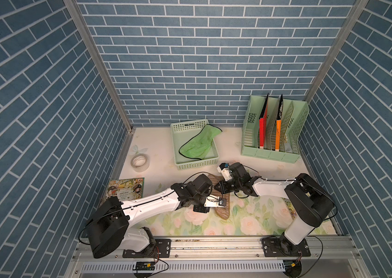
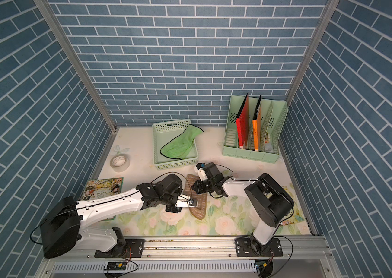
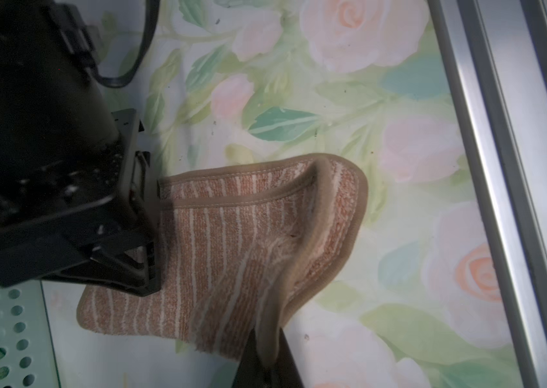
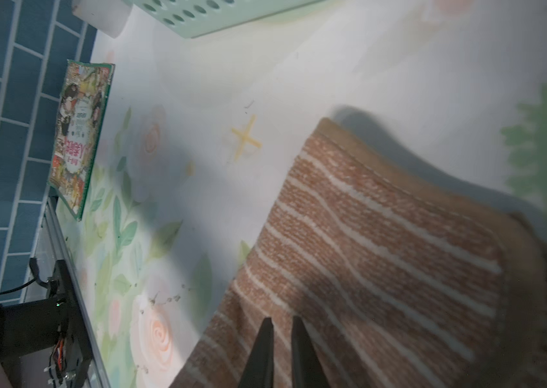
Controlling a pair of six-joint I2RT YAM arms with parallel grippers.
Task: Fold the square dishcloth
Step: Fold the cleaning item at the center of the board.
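dishcloth is mid-desk, half doubled over (upper layer's hem lies across the striped face in the left wrist view). Long axis runs from the back wall toward the front rail, slightly skewed, with the rounded near end pointing at the rail. In both top views only the two ends show; the wrists cover the middle. Surface: desk has a rose-print cover, strongly floral at the front and fading to near white toward the back. Blue brick-pattern walls on three sides, and both arm bases are bolted to the rail. Back of desk: mint basket with a green cloth draped in it and over its right rim, and a mint file organiser holding a red and an orange folder. Tape roll and book sit on the left-arm side. Left claw is clamped on the dishcloth's brown hem, at the near half, and the edge rises into the fingers. Right claw is over the far half, fingers a slit apart, tips at the striped face. Can't tell if any fabric is caught between them. The claws face each other across the cloth, close together.
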